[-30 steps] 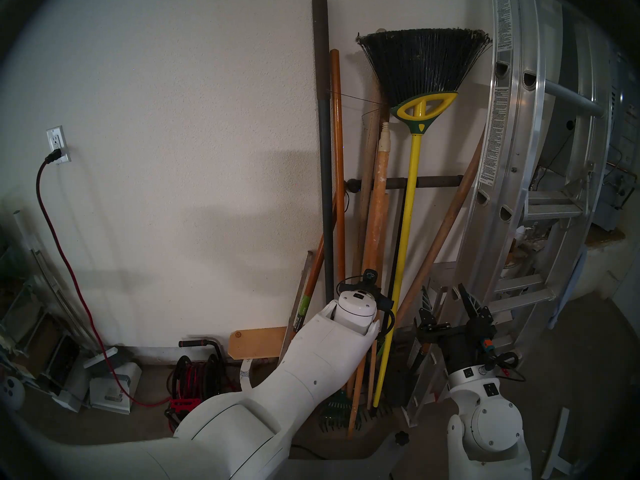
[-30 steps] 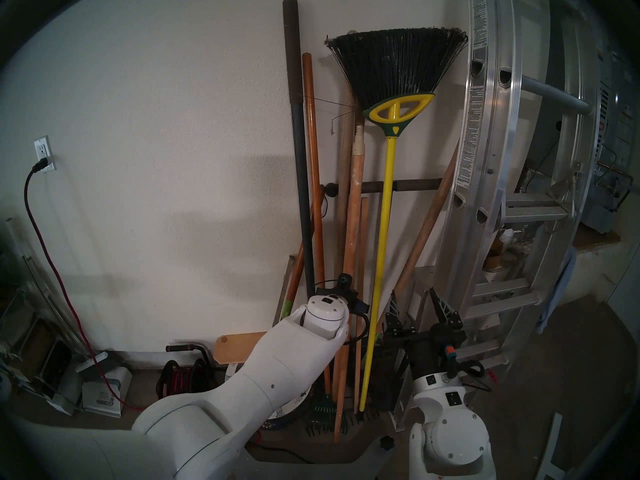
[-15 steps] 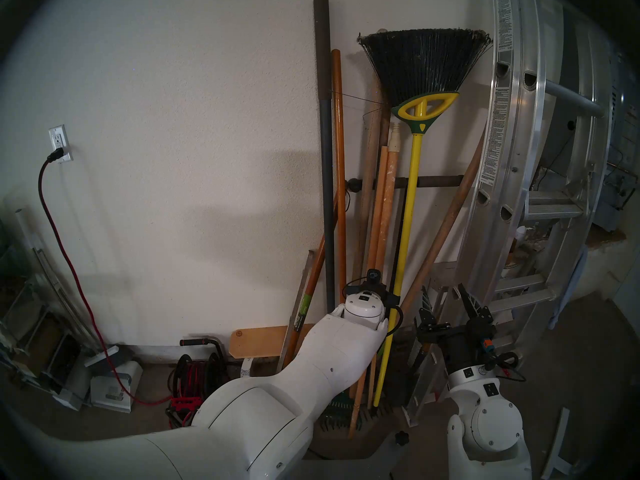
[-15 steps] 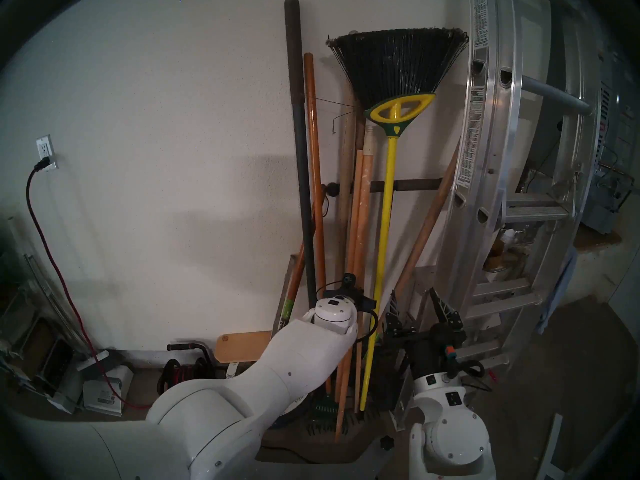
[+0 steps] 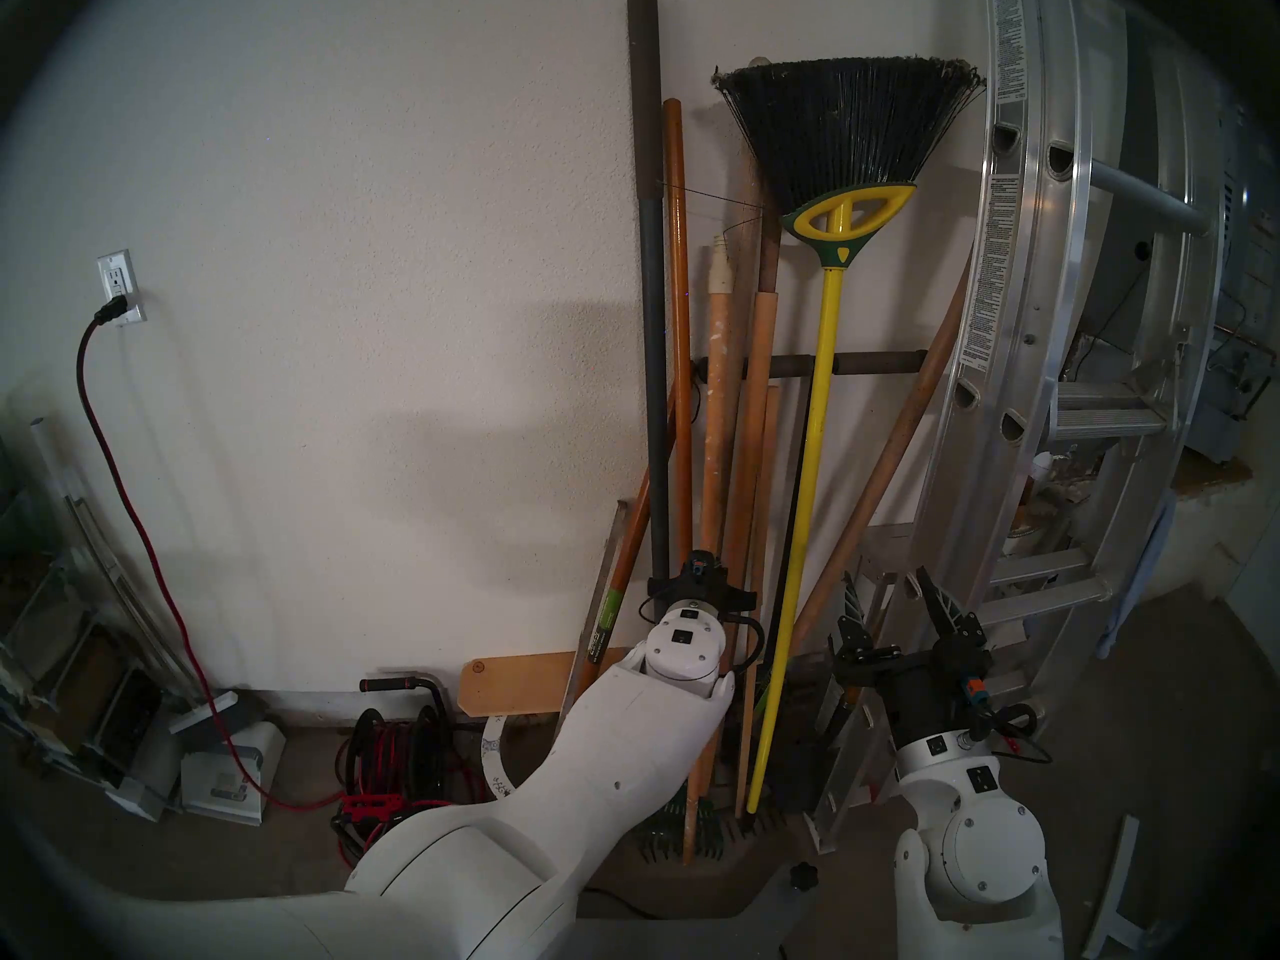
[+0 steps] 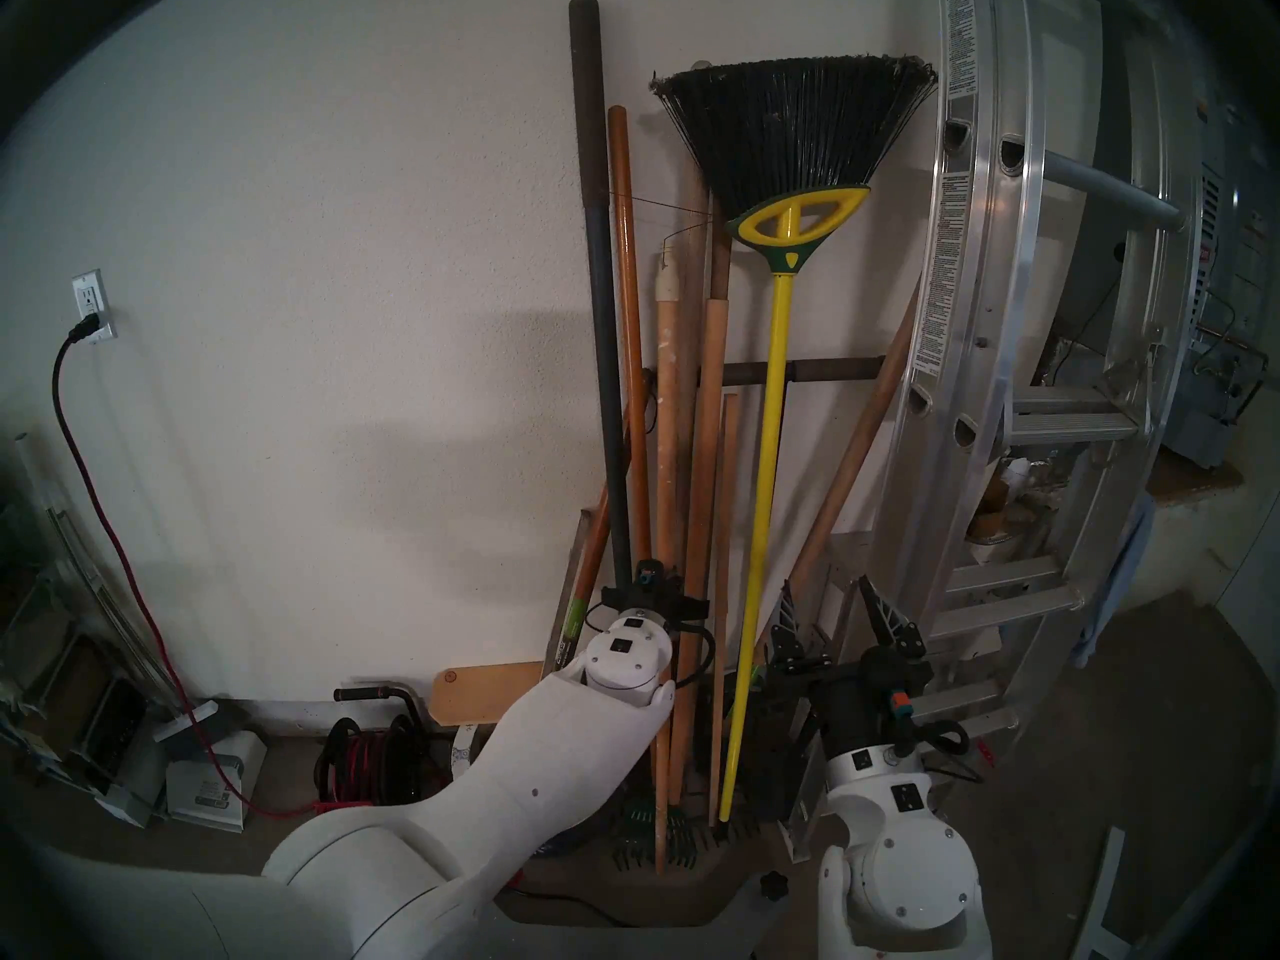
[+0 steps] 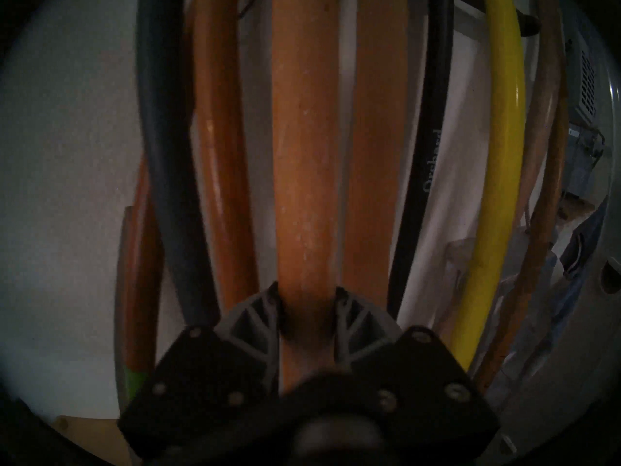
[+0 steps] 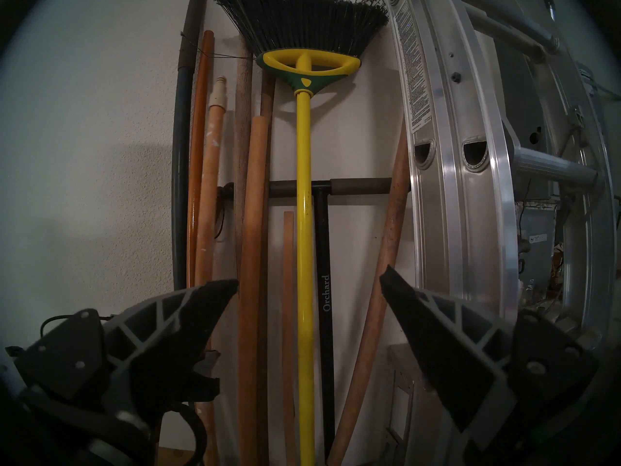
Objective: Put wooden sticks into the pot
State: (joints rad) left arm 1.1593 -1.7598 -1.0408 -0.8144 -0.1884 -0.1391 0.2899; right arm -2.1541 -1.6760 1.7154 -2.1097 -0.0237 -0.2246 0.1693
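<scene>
Aluminium ladder (image 5: 1025,328) leans at 3 o'clock, filling the right side of the head view. White wall (image 5: 346,314) behind, w/ an outlet (image 5: 119,288) at 9 o'clock. Broom (image 5: 824,411), yellow handle, black bristles up, stands at 1 o'clock among the sticks, handle end down by the floor. Paint-speckled stick (image 5: 717,397) w/ off-white threaded tip stands near upright, just left of the plain tan dowel (image 5: 758,411). Left hand (image 7: 307,295) is clamped on the speckled stick, fingers (image 7: 258,307) pressed to both sides of the shaft. Right hand (image 8: 309,283) spread wide at 4 o'clock, holding nothing. Pot (image 5: 493,751): only a curve of white flowered rim shows at 6 o'clock, rest hidden behind the left arm. Cord reel (image 5: 398,744) at 7 o'clock.
</scene>
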